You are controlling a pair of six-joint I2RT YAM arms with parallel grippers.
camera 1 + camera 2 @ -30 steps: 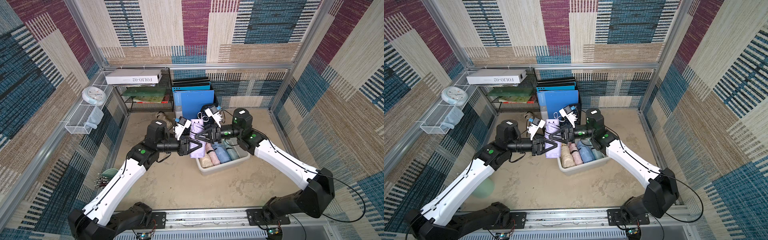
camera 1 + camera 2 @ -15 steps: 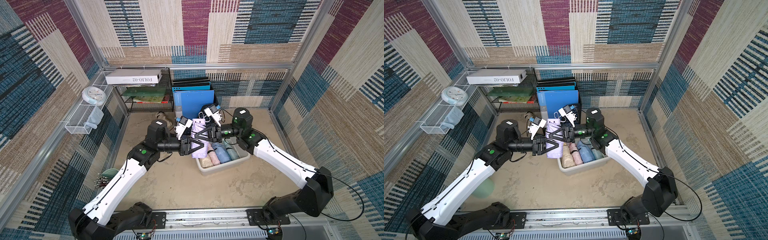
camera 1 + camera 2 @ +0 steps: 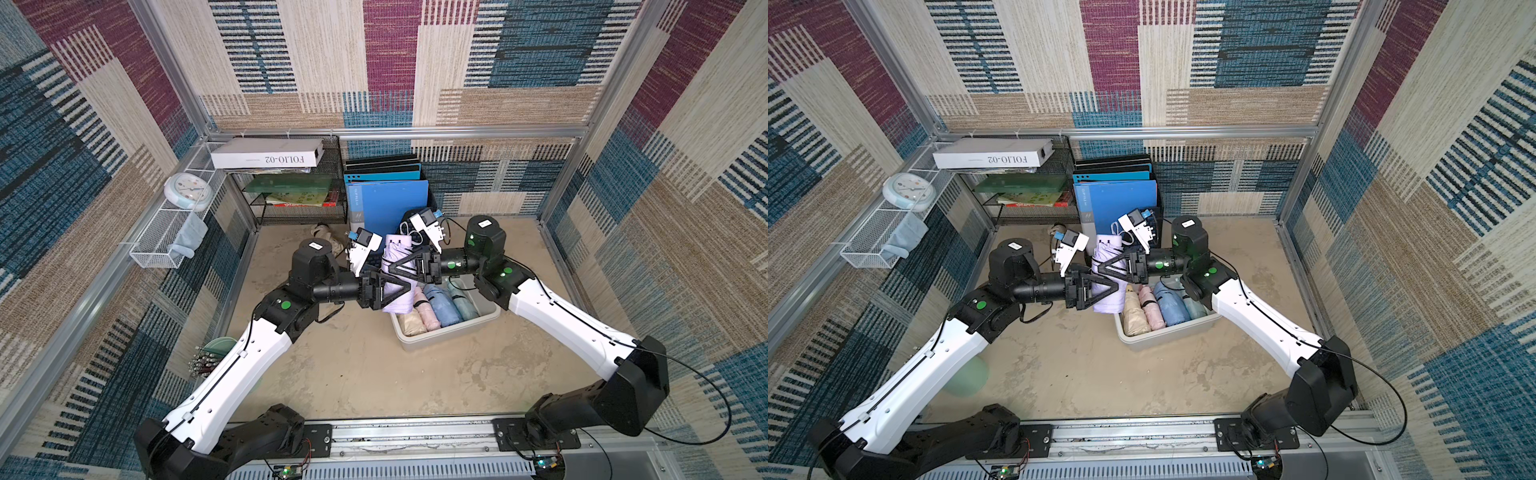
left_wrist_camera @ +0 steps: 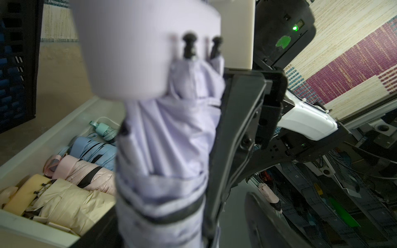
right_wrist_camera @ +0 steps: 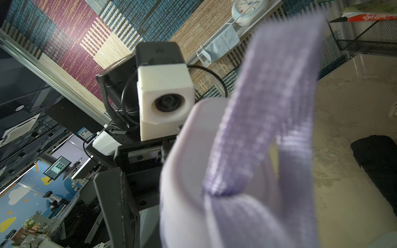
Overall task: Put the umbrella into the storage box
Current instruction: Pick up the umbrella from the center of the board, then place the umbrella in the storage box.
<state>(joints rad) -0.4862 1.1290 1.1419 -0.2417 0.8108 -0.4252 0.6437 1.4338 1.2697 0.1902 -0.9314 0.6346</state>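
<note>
Four umbrellas (image 3: 442, 305) occupy the storage box (image 3: 449, 331), one lilac umbrella (image 3: 397, 251) aloft.

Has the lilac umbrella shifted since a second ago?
No visible shift: the lilac umbrella stays upright in front of the blue folder, at the storage box edge.

Umbrella (image 3: 397, 253) is held upright at left edge of storage box (image 3: 451, 332), between left claw (image 3: 405, 287) and right claw (image 3: 387, 266). File holder (image 3: 390, 203) is set behind; wire basket (image 3: 166, 241) is hung far left.
</note>
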